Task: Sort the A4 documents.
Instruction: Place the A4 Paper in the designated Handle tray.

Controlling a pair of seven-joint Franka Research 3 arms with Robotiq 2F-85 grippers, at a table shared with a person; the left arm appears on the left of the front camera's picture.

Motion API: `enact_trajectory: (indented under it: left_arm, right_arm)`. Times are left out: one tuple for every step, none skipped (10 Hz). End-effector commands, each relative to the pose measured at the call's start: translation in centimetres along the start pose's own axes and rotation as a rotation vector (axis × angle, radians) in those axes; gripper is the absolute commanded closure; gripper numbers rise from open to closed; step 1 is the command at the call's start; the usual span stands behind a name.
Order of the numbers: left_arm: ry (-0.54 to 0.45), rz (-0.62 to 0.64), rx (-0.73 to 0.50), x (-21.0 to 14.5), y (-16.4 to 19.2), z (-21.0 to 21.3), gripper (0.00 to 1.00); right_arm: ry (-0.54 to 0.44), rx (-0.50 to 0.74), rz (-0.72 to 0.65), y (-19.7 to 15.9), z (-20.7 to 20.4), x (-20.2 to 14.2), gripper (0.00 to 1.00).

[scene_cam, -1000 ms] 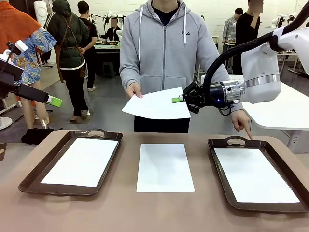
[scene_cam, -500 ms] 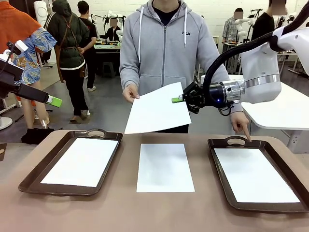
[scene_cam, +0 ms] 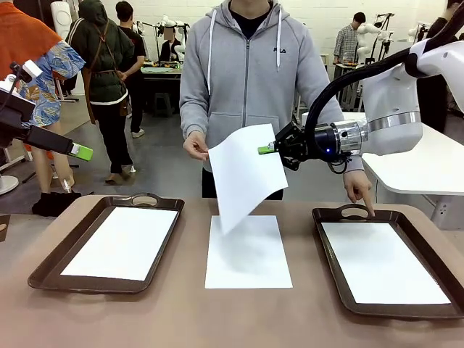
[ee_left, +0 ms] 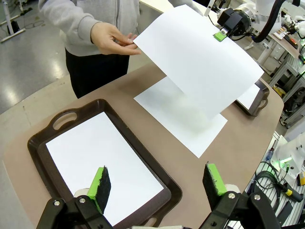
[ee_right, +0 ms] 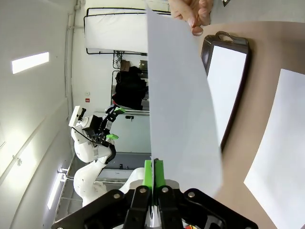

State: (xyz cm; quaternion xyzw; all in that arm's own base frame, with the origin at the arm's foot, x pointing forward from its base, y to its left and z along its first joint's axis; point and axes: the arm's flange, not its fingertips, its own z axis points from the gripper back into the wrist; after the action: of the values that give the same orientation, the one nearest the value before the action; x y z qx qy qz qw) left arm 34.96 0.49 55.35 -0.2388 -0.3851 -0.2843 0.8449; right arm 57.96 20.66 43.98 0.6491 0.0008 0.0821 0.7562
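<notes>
One A4 document (scene_cam: 245, 174) hangs steeply in the air above the table's middle, and my right gripper (scene_cam: 267, 149) is shut on its right edge. That grip is edge-on in the right wrist view (ee_right: 155, 167). The person's hand (scene_cam: 196, 147) is at the sheet's far left corner. A second sheet (scene_cam: 247, 250) lies flat on the table between two dark brown trays. The left tray (scene_cam: 51, 264) holds a sheet (scene_cam: 122, 241), and so does the right tray (scene_cam: 330, 239). My left gripper (ee_left: 157, 179) is open over the left tray's near corner, holding nothing.
The person stands at the far side of the table, and their other hand (scene_cam: 360, 190) points a finger down at the right tray's handle. A white table stands off to the right behind my right arm. Bare brown tabletop lies along the near edge.
The held sheet has swung from lying almost flat to hanging steeply from my right gripper, its free side dropping toward the table. Neither arm has moved.
</notes>
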Motion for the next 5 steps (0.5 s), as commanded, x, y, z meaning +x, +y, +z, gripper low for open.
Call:
enact_trajectory:
  left_arm:
    - [-0.002, -0.002, 0.001, -0.03, -0.01, -0.06, 0.00]
    - [-0.002, -0.002, 0.001, -0.03, -0.01, -0.06, 0.00]
    - [-0.002, -0.002, 0.001, -0.03, -0.01, -0.06, 0.00]
    - [-0.002, -0.002, 0.001, -0.03, -0.01, -0.06, 0.00]
    - [-0.002, -0.002, 0.001, -0.03, -0.01, -0.06, 0.00]
  right_arm:
    - [-0.006, -0.003, -0.001, -0.03, 0.02, 0.06, 1.00]
    - [-0.006, -0.003, -0.001, -0.03, 0.02, 0.06, 1.00]
    - [-0.006, -0.003, -0.001, -0.03, 0.02, 0.06, 1.00]
    - [-0.006, -0.003, -0.001, -0.03, 0.02, 0.06, 1.00]
    - [-0.006, -0.003, -0.001, -0.03, 0.02, 0.06, 1.00]
